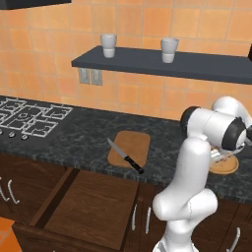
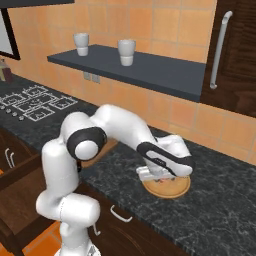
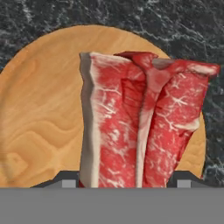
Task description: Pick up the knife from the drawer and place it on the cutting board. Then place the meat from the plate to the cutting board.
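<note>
A kitchen: stove burners, dark stone counter, tiled wall.

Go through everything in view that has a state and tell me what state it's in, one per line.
drawer: pulled open, nothing seen inside.
knife: lying on the cutting board, handle past its front edge.
cutting board: flat on the counter, holding the knife.
meat: on the plate, between the fingers.
plate: on the counter, meat on it.
gripper: lowered over the plate, fingers either side of the meat; grip unclear.
cups: upright on the shelf.
</note>
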Available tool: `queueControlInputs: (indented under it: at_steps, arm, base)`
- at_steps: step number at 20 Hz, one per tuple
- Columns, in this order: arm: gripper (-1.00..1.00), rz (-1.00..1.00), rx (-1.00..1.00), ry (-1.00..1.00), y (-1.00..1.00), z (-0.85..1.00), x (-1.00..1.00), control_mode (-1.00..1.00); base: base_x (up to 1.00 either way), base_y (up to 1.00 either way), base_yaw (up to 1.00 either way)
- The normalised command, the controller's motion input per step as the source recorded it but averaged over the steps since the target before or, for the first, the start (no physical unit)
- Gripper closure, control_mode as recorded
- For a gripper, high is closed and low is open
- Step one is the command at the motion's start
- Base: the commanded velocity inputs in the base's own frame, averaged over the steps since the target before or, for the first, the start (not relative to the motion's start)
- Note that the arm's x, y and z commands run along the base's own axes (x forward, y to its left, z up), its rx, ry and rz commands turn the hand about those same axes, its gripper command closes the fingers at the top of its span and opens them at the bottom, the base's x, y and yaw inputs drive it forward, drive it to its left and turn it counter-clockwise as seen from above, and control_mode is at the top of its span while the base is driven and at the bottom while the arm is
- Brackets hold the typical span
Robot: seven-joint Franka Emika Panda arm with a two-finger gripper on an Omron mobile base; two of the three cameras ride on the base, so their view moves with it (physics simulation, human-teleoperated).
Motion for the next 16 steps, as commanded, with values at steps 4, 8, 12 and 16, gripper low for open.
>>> queueControlInputs:
  at_steps: [4,8,12,16]
  arm:
    - [1.00,0.25,0.01,0.09,0.54,0.93,0.00,-1.00]
    - [1.00,0.28,0.01,0.12,0.92,0.90,0.07,-1.00]
    - [1.00,0.32,0.03,0.12,1.00,0.98,0.10,-1.00]
    - [1.00,0.49,0.02,0.20,0.83,1.00,0.39,-1.00]
  base:
    - [0.00,0.00,0.00]
    - [0.00,0.00,0.00]
    - [0.00,0.00,0.00]
    - [0.00,0.00,0.00]
